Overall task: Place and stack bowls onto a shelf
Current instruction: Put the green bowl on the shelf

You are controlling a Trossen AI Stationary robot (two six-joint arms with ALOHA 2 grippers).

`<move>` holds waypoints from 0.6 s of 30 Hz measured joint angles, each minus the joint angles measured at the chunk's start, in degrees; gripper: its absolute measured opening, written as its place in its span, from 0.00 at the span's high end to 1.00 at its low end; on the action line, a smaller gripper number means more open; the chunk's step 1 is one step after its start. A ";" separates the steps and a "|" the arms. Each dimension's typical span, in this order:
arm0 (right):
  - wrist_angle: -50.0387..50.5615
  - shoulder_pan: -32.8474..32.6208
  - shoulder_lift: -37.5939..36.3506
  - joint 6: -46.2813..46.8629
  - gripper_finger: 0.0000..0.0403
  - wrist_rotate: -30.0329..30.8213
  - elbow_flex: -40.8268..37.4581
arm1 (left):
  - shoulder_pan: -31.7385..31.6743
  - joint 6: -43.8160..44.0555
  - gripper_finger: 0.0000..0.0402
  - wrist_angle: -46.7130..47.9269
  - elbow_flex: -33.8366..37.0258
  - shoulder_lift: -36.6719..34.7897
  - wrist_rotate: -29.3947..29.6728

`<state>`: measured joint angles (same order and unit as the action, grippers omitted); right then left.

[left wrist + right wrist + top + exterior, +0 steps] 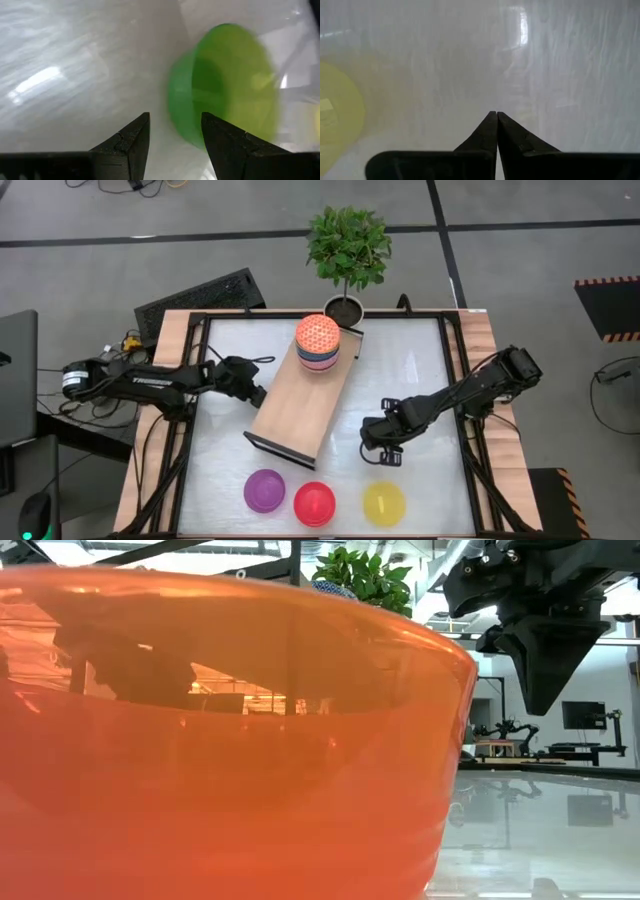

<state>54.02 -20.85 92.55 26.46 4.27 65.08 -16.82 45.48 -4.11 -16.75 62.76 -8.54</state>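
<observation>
The small green translucent plastic bowl point(225, 85) beside the light-wood shelf point(300, 405) looks light and slippery (thin rim), so the left gripper point(175, 137), fingers apart, should pinch its rim, while the right gripper point(496, 120) waits with fingers together near the yellow plastic bowl point(384, 503).

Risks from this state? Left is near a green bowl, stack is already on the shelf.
1. The left gripper is open with only one finger at the green bowl's rim, and the bowl looks tilted; a close could knock it away.
2. The bowl stack sits at the shelf's far end beside the plant pot; adding bowls may topple it.
3. The shut right gripper hangs near the yellow bowl.
</observation>
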 joint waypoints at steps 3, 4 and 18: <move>0.00 0.01 0.00 -0.02 0.91 0.01 0.00 | -0.02 -0.64 0.60 -0.55 -0.02 2.33 0.70; 0.00 0.01 0.00 -0.02 0.91 0.02 0.00 | -0.02 -0.62 0.60 -0.74 -0.01 3.08 0.70; -0.37 0.01 0.00 0.04 0.92 0.67 0.00 | -0.02 -0.23 0.98 -2.94 -0.15 5.75 -0.60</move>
<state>53.65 -20.84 92.55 26.50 4.94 65.08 -16.84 45.26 -7.05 -16.91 68.51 -9.15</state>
